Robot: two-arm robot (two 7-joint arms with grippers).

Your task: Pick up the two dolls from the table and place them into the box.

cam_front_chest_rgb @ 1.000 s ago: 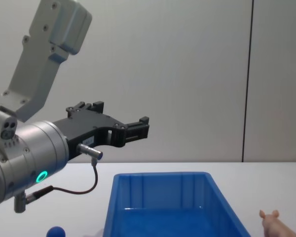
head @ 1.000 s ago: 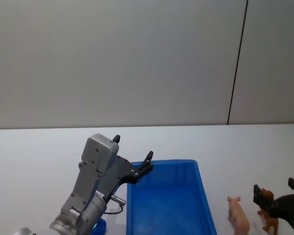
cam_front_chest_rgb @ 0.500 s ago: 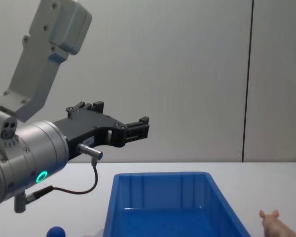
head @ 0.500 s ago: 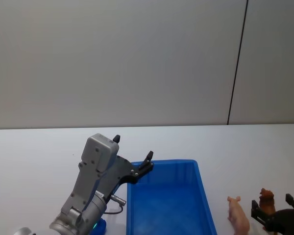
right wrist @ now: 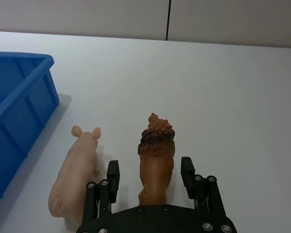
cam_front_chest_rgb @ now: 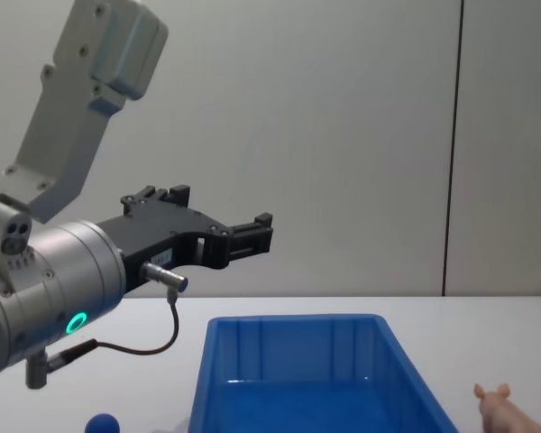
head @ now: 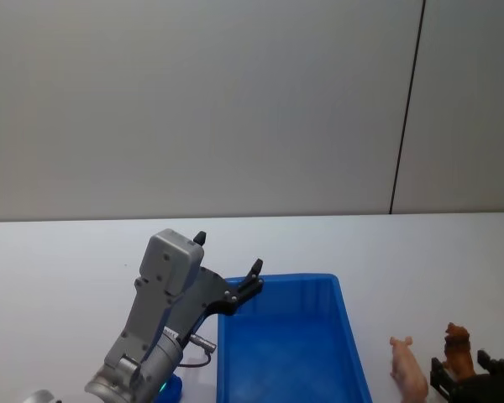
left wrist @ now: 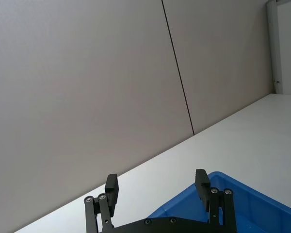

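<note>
While the left pincer (left wrist: 156,179) hangs spread, the right pincer (right wrist: 150,173) gapes astride the shaggy-maned brown figure (right wrist: 156,145).

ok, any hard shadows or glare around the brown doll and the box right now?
Right wrist view: soft, even light; the box throws a faint shadow on the table on the side of the pink pig; the brown doll, between the open fingers of the right gripper, shows no glare. Chest view: a pale sheen on the box floor. Head view: no hard shadows.
</note>
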